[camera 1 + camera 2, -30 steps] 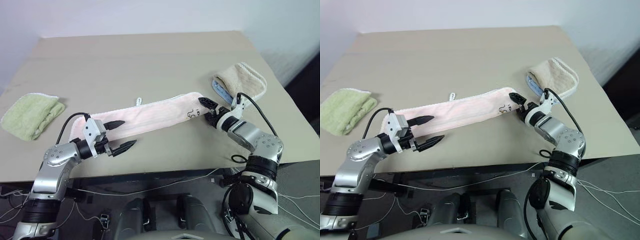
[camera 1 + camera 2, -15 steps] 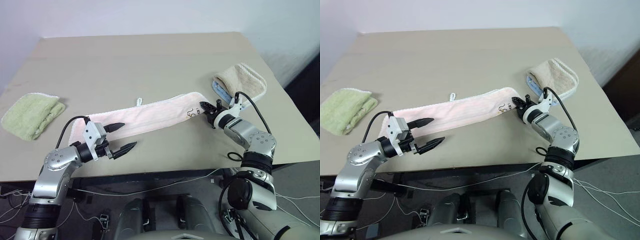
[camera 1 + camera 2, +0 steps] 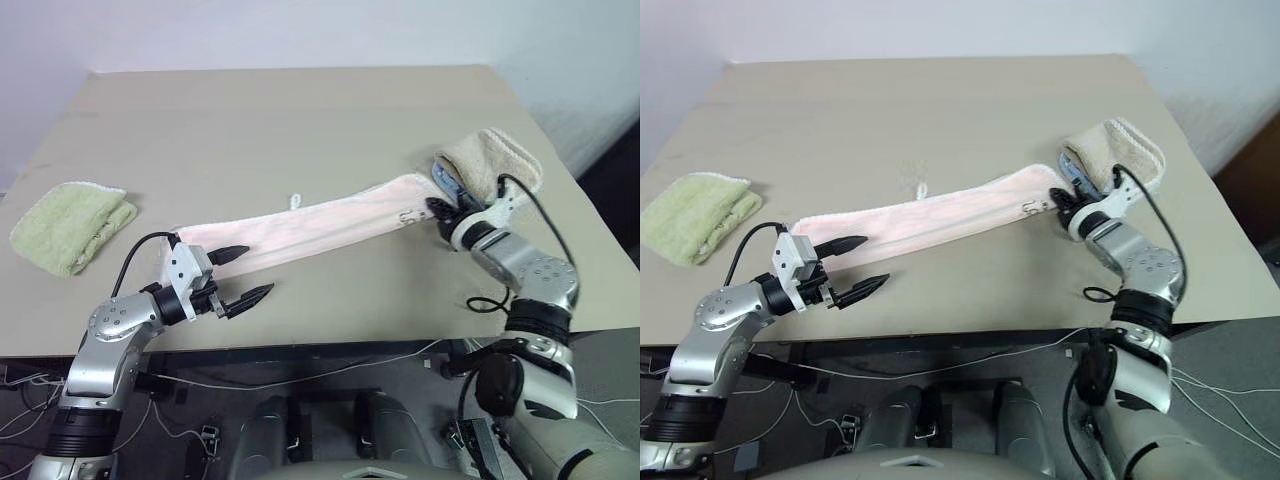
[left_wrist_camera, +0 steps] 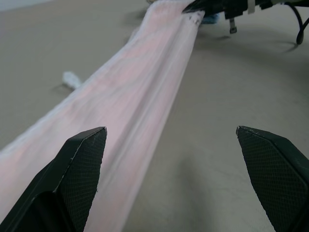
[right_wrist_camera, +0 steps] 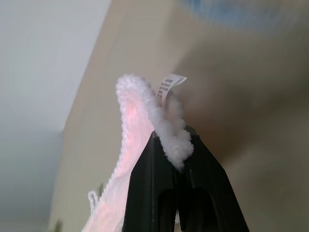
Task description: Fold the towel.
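A light green towel (image 3: 68,224) lies at the table's (image 3: 300,130) left edge. The left tool (image 3: 248,272) hangs spread wide, holding nothing, just beside the pink towel's (image 3: 310,222) near end. The towel stretches rightward to the right tool (image 3: 437,209), which is clenched on its scalloped tip. That thin pinch could slip out under tension, or the hand could snag the beige towel (image 3: 492,160) close behind.

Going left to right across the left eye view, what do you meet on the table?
light green towel → left gripper, open → pale pink towel, stretched out → right gripper, shut on the pink towel's end → beige towel with a blue cloth in it.
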Tool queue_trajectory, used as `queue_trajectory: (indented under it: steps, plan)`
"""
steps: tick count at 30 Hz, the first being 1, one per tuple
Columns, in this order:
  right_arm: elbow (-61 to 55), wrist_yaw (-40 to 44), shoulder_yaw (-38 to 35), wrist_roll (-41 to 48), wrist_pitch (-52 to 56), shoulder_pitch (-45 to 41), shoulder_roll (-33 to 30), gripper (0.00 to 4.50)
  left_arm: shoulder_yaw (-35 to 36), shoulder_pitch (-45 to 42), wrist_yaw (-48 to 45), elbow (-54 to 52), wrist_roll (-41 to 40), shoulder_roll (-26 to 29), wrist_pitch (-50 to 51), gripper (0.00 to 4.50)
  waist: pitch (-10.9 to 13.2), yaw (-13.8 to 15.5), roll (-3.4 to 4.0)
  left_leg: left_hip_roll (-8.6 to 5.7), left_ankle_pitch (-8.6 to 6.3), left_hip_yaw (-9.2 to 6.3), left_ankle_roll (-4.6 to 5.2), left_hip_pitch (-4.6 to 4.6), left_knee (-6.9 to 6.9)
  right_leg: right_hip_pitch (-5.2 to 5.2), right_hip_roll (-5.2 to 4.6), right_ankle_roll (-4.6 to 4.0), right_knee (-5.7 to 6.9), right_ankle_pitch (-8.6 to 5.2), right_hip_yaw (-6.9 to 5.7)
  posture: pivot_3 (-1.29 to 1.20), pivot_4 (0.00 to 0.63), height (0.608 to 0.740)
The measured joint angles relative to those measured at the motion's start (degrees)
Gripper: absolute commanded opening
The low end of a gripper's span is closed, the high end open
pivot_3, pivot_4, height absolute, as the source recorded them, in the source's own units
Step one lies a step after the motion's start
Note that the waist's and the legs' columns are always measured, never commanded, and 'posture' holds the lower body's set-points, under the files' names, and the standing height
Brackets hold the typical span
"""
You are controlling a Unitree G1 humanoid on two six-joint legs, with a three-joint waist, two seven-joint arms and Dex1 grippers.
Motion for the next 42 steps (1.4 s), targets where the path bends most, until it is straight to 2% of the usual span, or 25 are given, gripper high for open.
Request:
queue_trajectory:
  steps: [4, 6, 12, 14, 18, 25, 29, 37, 42]
  plan:
    - [-0.42, 3.51, 2.79, -1.68, -0.25, -1.12, -2.68, 0.03, 0.0, 0.08, 0.29, 0.0, 0.03, -0.03, -0.08, 4.5, 0.12, -0.3, 0.2, 0.01, 0.0, 0.02, 0.01, -0.01, -0.03, -0.04, 0.02, 0.0, 0.0, 0.0, 0.01, 0.0, 0.15, 0.74]
    - [-3.61, 6.58, 7.42, -4.49, -0.53, -1.42, -4.79, 0.03, 0.02, 0.23, 0.38, 0.05, 0.04, -0.04, -0.19, 4.5, 0.15, -0.32, 0.25, 0.02, 0.0, 0.02, 0.01, -0.03, -0.04, -0.06, 0.03, 0.0, 0.0, 0.0, 0.01, 0.0, 0.15, 0.74]
    - [-18.16, 18.81, 29.68, -17.74, -4.75, -0.83, -8.58, 0.03, 0.0, 0.21, 0.35, 0.19, 0.08, -0.17, -0.67, 4.5, 0.15, -0.37, 0.25, 0.05, -0.01, 0.02, 0.02, -0.04, -0.05, -0.09, 0.05, 0.01, -0.01, -0.01, 0.02, 0.0, 0.15, 0.74]
    - [-21.07, 23.27, 39.5, -25.03, -8.47, -0.46, -10.1, 0.03, 0.0, 0.19, 0.34, 0.58, 0.1, -0.36, -1.1, 4.5, 0.15, -0.16, 0.24, 0.01, -0.01, 0.02, 0.02, -0.06, -0.03, -0.09, 0.02, 0.01, -0.01, -0.01, 0.0, 0.0, 0.15, 0.74]
    - [-21.68, 27.37, 48.95, -32.91, -12.57, 0.27, -9.4, 0.03, -0.05, 0.12, 0.36, 0.96, 0.14, -0.61, -1.32, 4.5, 0.16, 0.13, 0.2, 0.0, 0.0, 0.02, 0.01, -0.08, -0.01, -0.1, 0.0, 0.01, 0.0, 0.0, -0.01, 0.0, 0.15, 0.74]
    - [-18.83, 29.53, 56.72, -42.24, -17.74, 0.29, -3.38, 0.03, -0.81, 0.11, 0.87, 0.89, 0.16, -2.07, -1.33, 4.5, 0.15, -0.02, 0.19, 0.01, 0.15, 0.02, -0.26, -0.1, -0.01, -0.12, 0.01, 0.01, 0.01, 0.0, -0.02, 0.0, 0.15, 0.74]
    - [-18.89, 32.34, 56.82, -43.21, -17.62, 1.5, -2.99, 1.05, -1.0, 2.15, 1.62, -0.03, 0.16, -2.29, -1.32, 4.5, 0.15, 0.02, 0.18, 0.01, 0.15, 0.01, -0.26, -0.1, 0.0, -0.12, -0.01, 0.01, -0.01, 0.0, -0.02, 0.0, 0.15, 0.74]
    - [-22.22, 35.95, 54.92, -43.13, -17.11, 3.17, -3.02, 3.78, -1.14, 3.68, 2.66, -1.34, 0.1, -2.29, -1.0, 4.5, 0.15, -0.04, 0.19, 0.01, 0.02, 0.01, -0.09, -0.11, -0.01, -0.15, -0.15, 0.0, 0.0, 0.0, -0.02, 0.0, 0.15, 0.74]
    - [-28.54, 39.54, 49.23, -40.11, -17.79, 5.03, -5.44, 3.78, -0.07, 6.55, 4.49, -4.25, -1.64, -3.0, 0.91, 4.5, 0.15, 0.06, 0.18, 0.01, -0.03, -0.01, -0.04, -0.12, -0.01, -0.16, -0.19, 0.0, -0.03, 0.0, -0.02, 0.0, 0.15, 0.74]
